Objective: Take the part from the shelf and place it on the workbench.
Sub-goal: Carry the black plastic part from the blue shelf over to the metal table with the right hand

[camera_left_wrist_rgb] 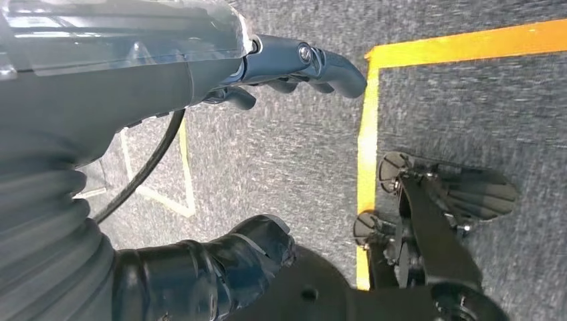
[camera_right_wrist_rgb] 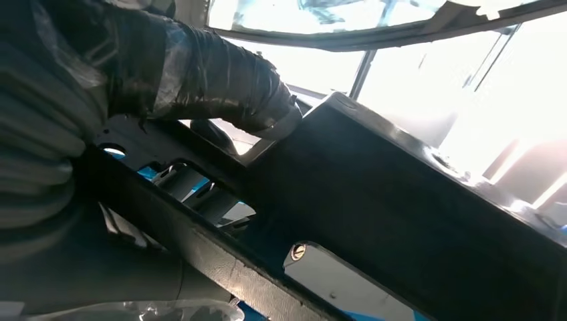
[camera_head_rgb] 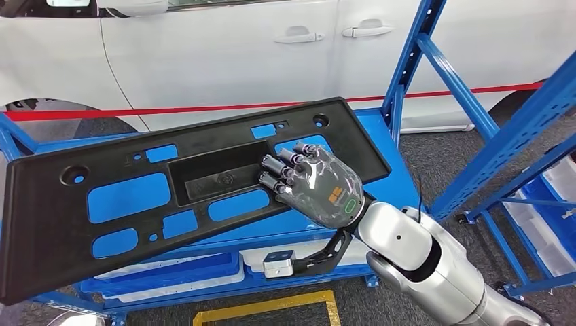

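Note:
The part (camera_head_rgb: 197, 139) is a long black plastic panel with several cutouts and a shallow middle recess. It lies tilted over the blue shelf deck (camera_head_rgb: 402, 185), its left end nearest me. My right hand (camera_head_rgb: 319, 183) grips its near edge just right of the middle, with the fingers (camera_head_rgb: 282, 166) curled over the top at the recess. In the right wrist view the thumb (camera_right_wrist_rgb: 214, 80) presses against the part's (camera_right_wrist_rgb: 401, 221) dark face. My left hand (camera_left_wrist_rgb: 200, 73) hangs beside my body above the carpet, fingers apart and holding nothing.
Blue shelf uprights and diagonal braces (camera_head_rgb: 407, 61) rise at the right. A white car (camera_head_rgb: 224, 54) stands behind a red barrier line (camera_head_rgb: 204, 107). White trays (camera_head_rgb: 204, 268) sit on the lower shelf level, white bins (camera_head_rgb: 543, 210) at the far right. Yellow tape (camera_head_rgb: 272, 305) marks the grey carpet.

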### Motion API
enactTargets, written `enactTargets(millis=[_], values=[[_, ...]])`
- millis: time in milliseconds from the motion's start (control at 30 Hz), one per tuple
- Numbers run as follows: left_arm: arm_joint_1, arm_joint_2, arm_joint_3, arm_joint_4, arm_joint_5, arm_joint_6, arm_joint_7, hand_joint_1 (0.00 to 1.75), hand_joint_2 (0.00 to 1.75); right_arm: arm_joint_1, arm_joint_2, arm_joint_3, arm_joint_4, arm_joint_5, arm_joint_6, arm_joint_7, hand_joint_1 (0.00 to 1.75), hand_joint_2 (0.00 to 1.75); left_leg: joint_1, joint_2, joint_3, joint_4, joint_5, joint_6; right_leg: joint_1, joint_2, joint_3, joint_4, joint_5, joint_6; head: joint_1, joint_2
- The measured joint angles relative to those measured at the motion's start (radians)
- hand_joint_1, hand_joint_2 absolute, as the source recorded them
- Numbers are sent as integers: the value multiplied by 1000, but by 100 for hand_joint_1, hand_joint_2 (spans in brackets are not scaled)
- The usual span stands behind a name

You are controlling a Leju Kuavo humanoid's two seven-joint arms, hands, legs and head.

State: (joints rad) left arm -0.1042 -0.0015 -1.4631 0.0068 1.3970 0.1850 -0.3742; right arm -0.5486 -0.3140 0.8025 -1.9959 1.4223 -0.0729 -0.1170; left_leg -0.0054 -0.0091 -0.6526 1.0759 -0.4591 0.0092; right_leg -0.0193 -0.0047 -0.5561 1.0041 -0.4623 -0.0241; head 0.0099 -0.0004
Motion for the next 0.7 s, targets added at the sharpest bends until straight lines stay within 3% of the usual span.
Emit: enactTargets(millis=[67,100,133,167,233,300,333,433,500,600,633,667,700], values=[[-1,0,0,0,0,0,1,0,175,-1,0,2,1,4,1,1,175,175,9,2,-38,120,-89,-12,-1,-3,-20,1,17,-5,-1,0],[-2,0,0,0,0,0,1,0,175,0,0,2,3,4,1,1,175,175,13,2,-52,179,-120,-18,-1,-4,-33,3,24,-4,-1,0],[-2,0,0,0,0,0,2,0,175,0,0,3,4,5,1,1,175,175,17,3,-56,218,-134,-23,-1,-5,-45,7,30,-2,-1,0],[-2,0,0,0,0,0,2,0,175,0,0,4,6,5,1,1,175,175,21,3,-40,217,-125,-27,-3,-6,-58,12,36,2,-1,0],[-3,1,0,0,0,1,2,0,175,0,0,5,7,5,2,1,175,175,27,3,42,114,-78,-33,-8,-7,-82,27,45,11,-1,0],[-5,2,0,0,0,1,4,0,175,-1,0,5,8,4,5,1,175,175,25,1,121,-10,-59,-29,-10,-8,-100,39,54,24,-1,0],[-6,2,0,0,0,2,5,0,175,-2,0,5,8,3,6,1,175,175,23,-1,136,-41,-60,-23,-9,-8,-104,43,59,32,0,0],[-7,2,0,0,0,2,9,0,175,-4,0,6,8,1,9,1,175,175,17,-2,124,-50,-48,1,-10,-7,-107,39,76,54,1,0],[-8,2,0,0,0,5,13,0,175,-3,-1,6,8,0,13,1,175,175,19,3,110,-54,-28,22,-12,-4,-123,68,33,62,1,0],[-9,2,0,0,0,13,15,0,175,-3,-1,8,9,-2,16,2,175,175,15,6,72,-54,6,39,-10,-1,-174,239,-109,64,1,0],[-9,2,0,0,0,15,15,0,175,-3,-1,9,9,-3,17,2,175,175,12,6,57,-53,16,40,-8,0,-182,294,-132,63,1,0],[-9,2,0,0,0,16,15,0,175,-3,-1,9,10,-3,17,2,175,175,8,6,43,-53,26,41,-6,0,-176,321,-130,61,1,0],[-8,2,0,0,0,17,15,0,175,-3,-1,10,10,-4,18,3,175,175,4,6,30,-52,36,42,-2,0,-152,313,-111,55,1,0]])
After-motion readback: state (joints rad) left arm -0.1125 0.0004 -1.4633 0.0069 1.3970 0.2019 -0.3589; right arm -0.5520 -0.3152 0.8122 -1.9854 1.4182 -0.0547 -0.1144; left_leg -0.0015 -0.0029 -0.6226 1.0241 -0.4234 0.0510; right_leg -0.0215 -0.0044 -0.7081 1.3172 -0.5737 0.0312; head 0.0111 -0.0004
